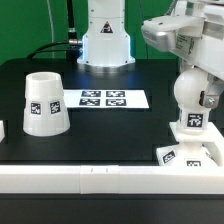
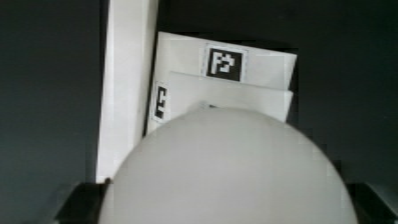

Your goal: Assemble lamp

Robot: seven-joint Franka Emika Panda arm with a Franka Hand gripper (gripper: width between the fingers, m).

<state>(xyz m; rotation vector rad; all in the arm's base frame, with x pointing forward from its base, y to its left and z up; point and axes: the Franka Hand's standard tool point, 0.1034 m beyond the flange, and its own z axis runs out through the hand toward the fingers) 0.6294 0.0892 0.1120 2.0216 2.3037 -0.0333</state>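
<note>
The round white bulb [image 1: 185, 92] stands upright with its tagged neck [image 1: 194, 122] on the flat square base [image 1: 190, 152] at the exterior view's right, by the front border bar. My gripper [image 1: 193, 84] comes down from above and is shut on the bulb's round head. In the wrist view the bulb [image 2: 222, 160] fills the lower part, with dark fingers [image 2: 75, 205] tight against both its sides. The base [image 2: 240, 75] shows beyond it with two tags. The tapered shade [image 1: 44, 103] stands mouth-up, apart, at the exterior view's left.
The marker board [image 1: 103, 99] lies flat in the middle of the black table. A long white border bar [image 1: 100, 178] runs along the front edge and also shows in the wrist view [image 2: 125, 70]. The arm's white pedestal [image 1: 105, 40] stands at the back.
</note>
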